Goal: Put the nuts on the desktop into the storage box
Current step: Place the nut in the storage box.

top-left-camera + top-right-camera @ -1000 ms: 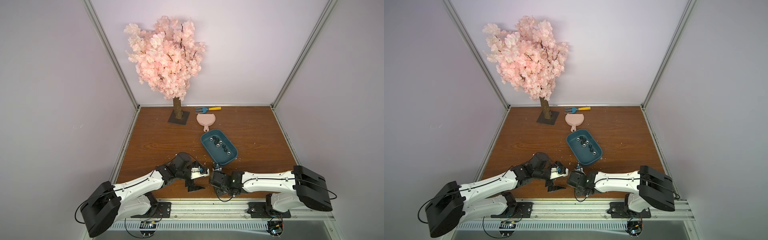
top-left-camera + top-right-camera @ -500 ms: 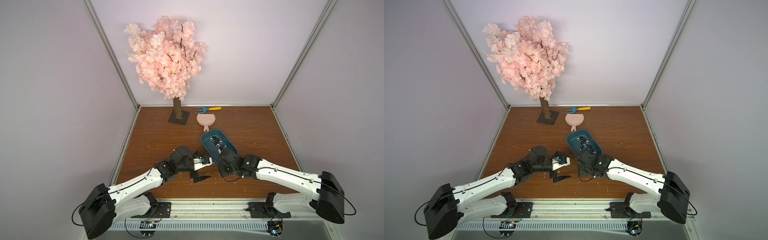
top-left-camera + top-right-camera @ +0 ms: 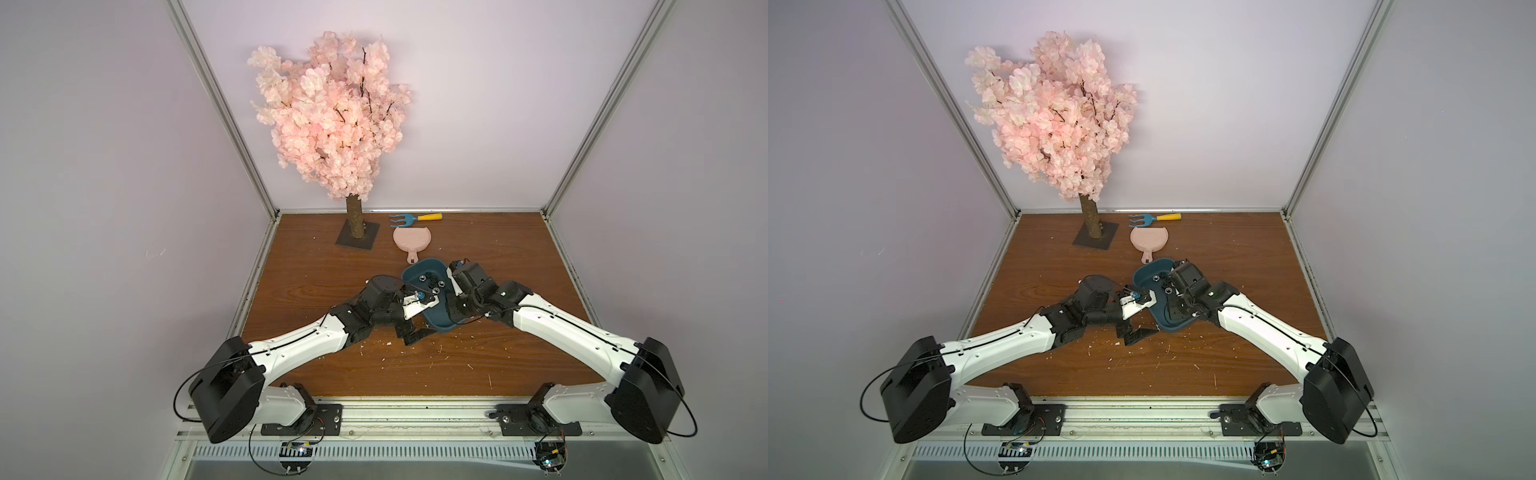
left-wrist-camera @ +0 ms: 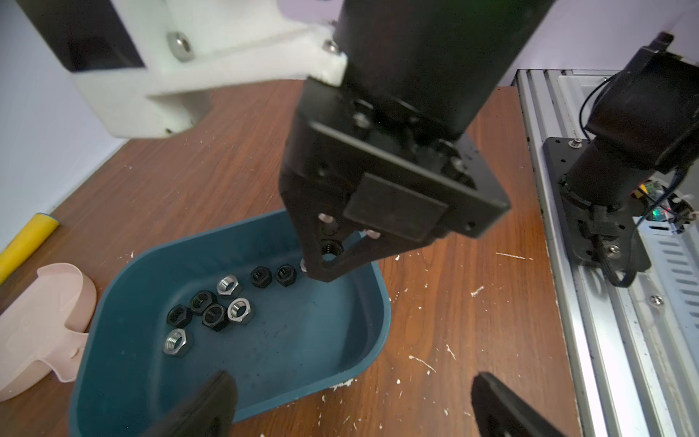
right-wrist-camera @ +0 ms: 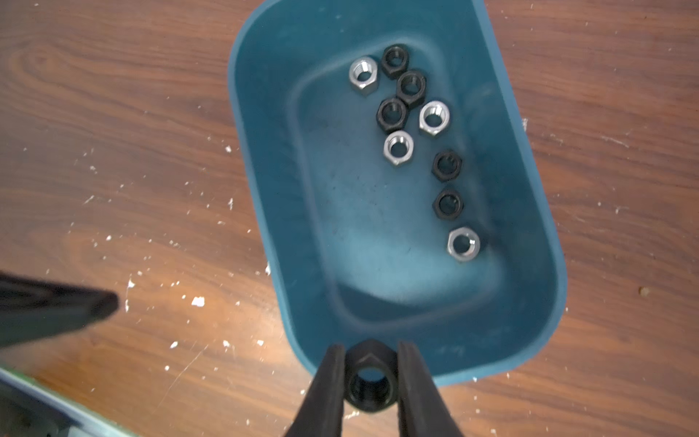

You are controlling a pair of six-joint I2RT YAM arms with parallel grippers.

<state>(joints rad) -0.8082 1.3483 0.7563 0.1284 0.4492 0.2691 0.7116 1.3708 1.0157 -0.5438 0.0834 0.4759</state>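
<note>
Brown wood-grain table [image 5: 113, 113], flecked all over with white, and there's the dark teal-blue plastic storage box [image 5: 529, 302], plain, faintly scuffed inside. In it, small hexagonal metal nuts [image 5: 411, 87]: five black, four shiny silver. Another black hexagonal metal nut [image 5: 370, 382] shows between the black fingers [image 5: 325, 386] of the right gripper [image 5: 370, 352]. Further back in both top views, a pale pink round plastic dustpan [image 3: 411, 240], a blue toy fork with yellow handle [image 3: 401, 219], and a pink-blossomed artificial tree [image 3: 332, 112], brown trunk, dark grey square base.
</note>
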